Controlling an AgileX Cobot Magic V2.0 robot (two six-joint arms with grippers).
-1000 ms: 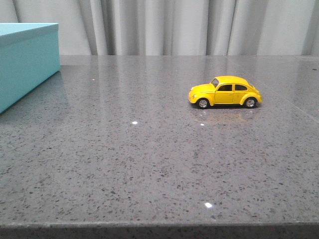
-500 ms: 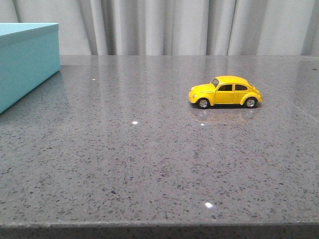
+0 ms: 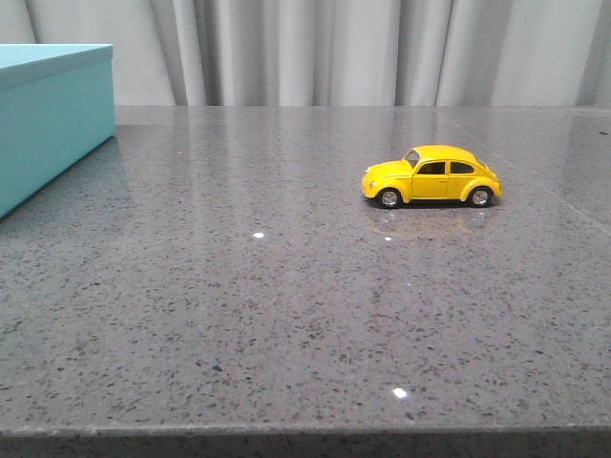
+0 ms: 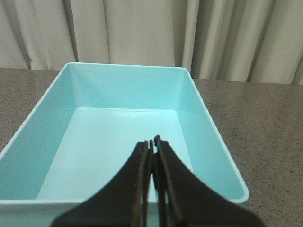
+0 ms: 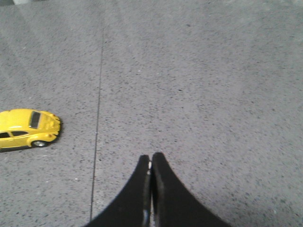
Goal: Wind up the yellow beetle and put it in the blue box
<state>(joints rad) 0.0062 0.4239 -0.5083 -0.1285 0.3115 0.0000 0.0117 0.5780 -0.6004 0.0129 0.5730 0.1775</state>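
I have the yellow beetle (image 3: 431, 176) standing on all four wheels in the right-centre of the front view, nose pointing frame-left, alone on the speckled grey counter (image 3: 286, 315) and well apart from the blue box (image 3: 48, 114) at the upper left edge. Nothing has touched the car, so I judge the task is at its very start. My right gripper (image 5: 150, 163) hangs pinched together over bare counter with the car at the left edge of its view, so next it must part and swing over the roof; my left gripper (image 4: 152, 144) is also pressed together, above the open, empty box.
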